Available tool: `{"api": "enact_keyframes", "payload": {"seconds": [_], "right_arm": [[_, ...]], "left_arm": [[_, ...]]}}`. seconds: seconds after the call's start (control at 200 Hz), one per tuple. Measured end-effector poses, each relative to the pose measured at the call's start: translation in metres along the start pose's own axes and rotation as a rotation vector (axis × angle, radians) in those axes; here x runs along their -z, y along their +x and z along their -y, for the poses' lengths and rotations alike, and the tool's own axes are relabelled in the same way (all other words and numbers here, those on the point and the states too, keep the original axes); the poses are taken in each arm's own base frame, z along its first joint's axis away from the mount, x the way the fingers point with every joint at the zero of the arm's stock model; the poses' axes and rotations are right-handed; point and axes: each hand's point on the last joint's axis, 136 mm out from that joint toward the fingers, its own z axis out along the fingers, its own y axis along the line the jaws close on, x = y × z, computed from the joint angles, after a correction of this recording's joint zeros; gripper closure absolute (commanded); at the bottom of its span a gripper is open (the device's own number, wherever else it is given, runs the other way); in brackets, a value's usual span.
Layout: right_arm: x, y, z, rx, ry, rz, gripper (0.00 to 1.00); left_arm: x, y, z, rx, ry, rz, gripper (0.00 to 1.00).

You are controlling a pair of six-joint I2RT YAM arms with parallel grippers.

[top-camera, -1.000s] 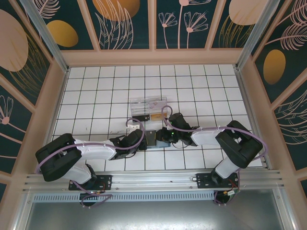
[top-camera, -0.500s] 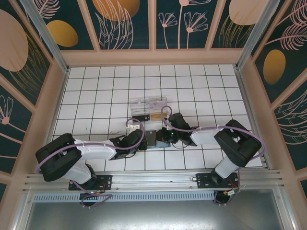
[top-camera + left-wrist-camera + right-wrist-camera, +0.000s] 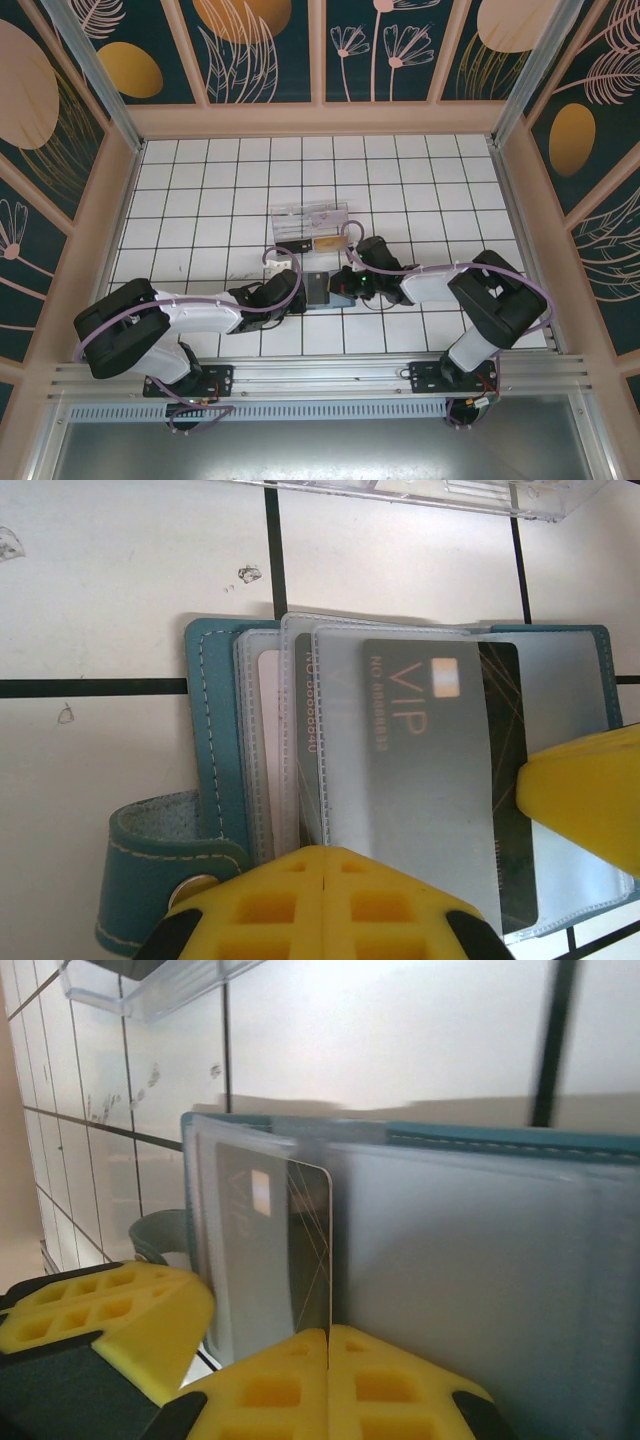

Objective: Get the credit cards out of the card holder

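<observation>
The teal card holder point(image 3: 210, 710) lies open on the white tiles between both arms point(image 3: 318, 288), its clear sleeves fanned out. A dark VIP credit card point(image 3: 505, 740) sticks partly out of one sleeve toward the right. My right gripper point(image 3: 328, 1335) is shut on that card's point(image 3: 305, 1250) outer edge, which runs into the seam between its yellow fingers; the holder's grey inside point(image 3: 480, 1290) stands behind. My left gripper point(image 3: 328, 852) is shut, its tips meeting on the near edge of the sleeves. A light card shows in another sleeve point(image 3: 268, 730).
A clear plastic compartment box point(image 3: 308, 225) stands just beyond the holder, its edge at the top of the left wrist view point(image 3: 420, 490). The holder's snap strap point(image 3: 160, 850) curls out at the left. Walls fence the tiled floor.
The right gripper's fingers have closed onto the card's edge and its wrist has shifted slightly. The left arm and the holder have stayed still.
</observation>
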Motion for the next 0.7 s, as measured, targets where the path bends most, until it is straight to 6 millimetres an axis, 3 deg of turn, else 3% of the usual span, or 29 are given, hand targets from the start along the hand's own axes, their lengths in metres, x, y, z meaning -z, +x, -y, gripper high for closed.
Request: {"api": "enact_keyframes", "payload": {"seconds": [0.36,0.701], "right_arm": [[0.025,-0.007,0.015,-0.035,-0.014,0.042,1.00],[0.084,-0.032,0.005,0.027,-0.017,0.204,1.00]], "left_arm": [[0.000,0.000,0.000,0.000,-0.001,0.000,1.00],[0.004,0.000,-0.002,-0.014,-0.008,-0.006,1.00]]}}
